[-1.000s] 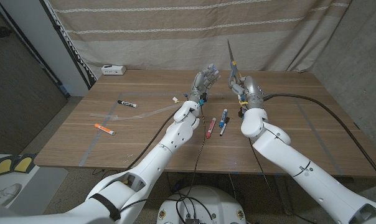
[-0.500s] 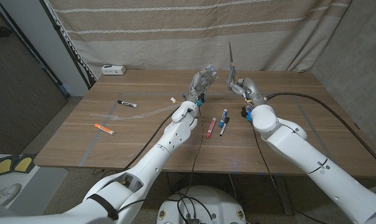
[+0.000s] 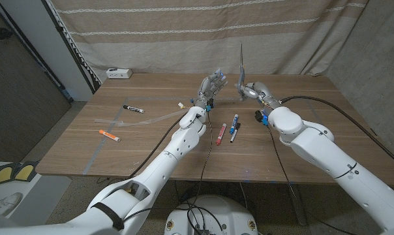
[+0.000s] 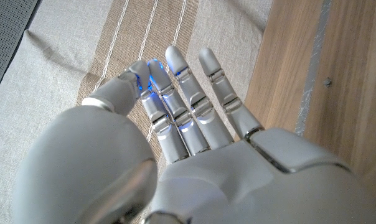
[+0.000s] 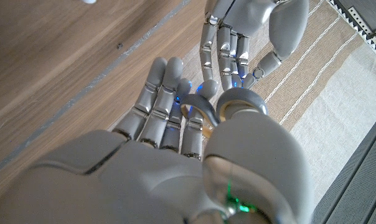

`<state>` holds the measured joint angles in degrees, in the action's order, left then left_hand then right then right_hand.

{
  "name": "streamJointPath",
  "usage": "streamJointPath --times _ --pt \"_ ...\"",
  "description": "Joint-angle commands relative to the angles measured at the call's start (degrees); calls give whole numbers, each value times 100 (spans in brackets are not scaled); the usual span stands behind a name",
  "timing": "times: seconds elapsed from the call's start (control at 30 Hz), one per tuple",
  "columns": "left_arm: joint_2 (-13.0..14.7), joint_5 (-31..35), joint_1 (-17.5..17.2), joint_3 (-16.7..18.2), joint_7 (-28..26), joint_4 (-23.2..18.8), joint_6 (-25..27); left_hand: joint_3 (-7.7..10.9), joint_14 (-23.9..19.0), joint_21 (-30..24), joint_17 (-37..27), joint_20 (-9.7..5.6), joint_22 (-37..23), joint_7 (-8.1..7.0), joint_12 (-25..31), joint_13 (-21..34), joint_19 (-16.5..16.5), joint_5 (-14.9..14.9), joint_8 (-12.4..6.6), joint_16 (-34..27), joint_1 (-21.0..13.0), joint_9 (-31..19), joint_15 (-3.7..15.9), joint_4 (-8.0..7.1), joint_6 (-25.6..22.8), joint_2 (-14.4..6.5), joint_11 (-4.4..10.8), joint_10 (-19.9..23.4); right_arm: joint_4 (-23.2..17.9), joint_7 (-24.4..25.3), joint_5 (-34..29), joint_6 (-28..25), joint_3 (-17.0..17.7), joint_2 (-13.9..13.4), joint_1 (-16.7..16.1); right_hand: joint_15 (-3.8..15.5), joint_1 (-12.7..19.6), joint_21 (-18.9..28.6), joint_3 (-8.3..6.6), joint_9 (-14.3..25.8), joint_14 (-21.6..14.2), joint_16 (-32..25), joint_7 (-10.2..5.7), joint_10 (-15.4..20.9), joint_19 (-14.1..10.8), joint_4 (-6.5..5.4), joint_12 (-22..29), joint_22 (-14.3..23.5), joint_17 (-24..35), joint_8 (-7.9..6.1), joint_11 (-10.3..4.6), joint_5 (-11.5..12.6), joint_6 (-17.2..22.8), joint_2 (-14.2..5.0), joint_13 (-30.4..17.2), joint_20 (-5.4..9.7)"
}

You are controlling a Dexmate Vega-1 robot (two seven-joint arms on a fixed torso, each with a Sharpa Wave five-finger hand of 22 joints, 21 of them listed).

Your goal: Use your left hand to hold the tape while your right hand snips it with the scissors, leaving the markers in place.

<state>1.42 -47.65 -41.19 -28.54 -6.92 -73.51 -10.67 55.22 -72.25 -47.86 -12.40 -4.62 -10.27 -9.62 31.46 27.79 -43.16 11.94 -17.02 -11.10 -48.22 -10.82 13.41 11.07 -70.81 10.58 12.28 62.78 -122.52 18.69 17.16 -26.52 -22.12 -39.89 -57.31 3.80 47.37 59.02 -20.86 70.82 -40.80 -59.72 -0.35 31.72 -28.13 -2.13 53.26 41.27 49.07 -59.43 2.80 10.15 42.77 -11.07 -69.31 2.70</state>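
Right hand (image 3: 252, 91) grips upright scissors (image 3: 241, 64) just beside the open, empty left hand (image 3: 211, 86).

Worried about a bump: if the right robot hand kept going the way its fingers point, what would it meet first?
Probably the left robot hand, just beyond the right robot hand holding the scissors; depth is unclear.

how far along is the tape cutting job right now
Done: the right hand already holds the scissors, blades up. In hand: the left hand is raised beside them; whether it grips tape cannot be told. Left: the snip. The markers lie on the table.
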Motion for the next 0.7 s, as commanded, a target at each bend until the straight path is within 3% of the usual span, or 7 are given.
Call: streamJointPath --times 0.03,0.2,0.47,0.57,0.6,0.7 --pt "-18 12 30 5 55 82 -51 66 26 -7 -7 -555 -27 -19 -5 0 24 -1 -7 -26 -100 -23 13 -7 -45 15 12 63 29 -6 521 221 96 -153 -35 844 1 131 -77 3 -139 -150 -97 1021 -96 -8 1759 22 36 -2824 -958 23 50 -38 -121 276" --pt "-30 -1 32 7 54 85 -36 93 31 -10 -8 -552 -30 -5 -4 3 26 -9 -8 -27 -130 -25 11 -18 -69 11 13 76 -20 151 505 221 52 -196 -43 844 -29 351 -73 0 -308 -323 -136 1109 -181 -2 1849 100 16 -2926 -1031 26 34 -32 -21 293" --pt "-56 7 86 -32 145 137 -22 132 33 -15 -11 -549 -35 14 -7 3 29 -25 1 -33 -174 -26 13 -27 -82 11 17 99 36 144 619 508 48 -194 -72 849 -159 930 -12 4 -748 -631 -264 1421 -483 -1 2148 338 -236 -3021 -1191 31 105 -13 -89 503" --pt "-45 2 87 -37 143 123 20 143 30 -18 -13 -548 -37 -15 -14 -3 29 -30 -4 -37 -188 -26 13 -29 -107 8 16 98 72 205 701 634 90 -132 -131 855 -220 1018 9 5 -870 -708 -294 1468 -624 -12 2075 238 -344 -3023 -1142 25 102 -11 105 655" --pt "-40 5 86 -40 135 117 32 146 29 -19 -14 -548 -37 -17 -17 -6 29 -32 -1 -38 -192 -26 14 -30 -102 7 16 97 67 225 744 660 124 -124 -164 858 -260 1066 11 2 -954 -754 -260 1624 -787 -20 1950 79 -457 -3024 -1043 26 108 -21 373 713" --pt "-34 7 82 -42 132 111 47 153 28 -20 -15 -548 -38 -8 -9 2 30 -36 -2 -40 -207 -26 19 -26 -112 9 17 112 71 216 861 754 181 -110 -217 859 -309 1101 -18 2 -1195 -970 -221 1997 -983 -16 1684 -271 -512 -3028 -1047 40 124 -24 913 777"
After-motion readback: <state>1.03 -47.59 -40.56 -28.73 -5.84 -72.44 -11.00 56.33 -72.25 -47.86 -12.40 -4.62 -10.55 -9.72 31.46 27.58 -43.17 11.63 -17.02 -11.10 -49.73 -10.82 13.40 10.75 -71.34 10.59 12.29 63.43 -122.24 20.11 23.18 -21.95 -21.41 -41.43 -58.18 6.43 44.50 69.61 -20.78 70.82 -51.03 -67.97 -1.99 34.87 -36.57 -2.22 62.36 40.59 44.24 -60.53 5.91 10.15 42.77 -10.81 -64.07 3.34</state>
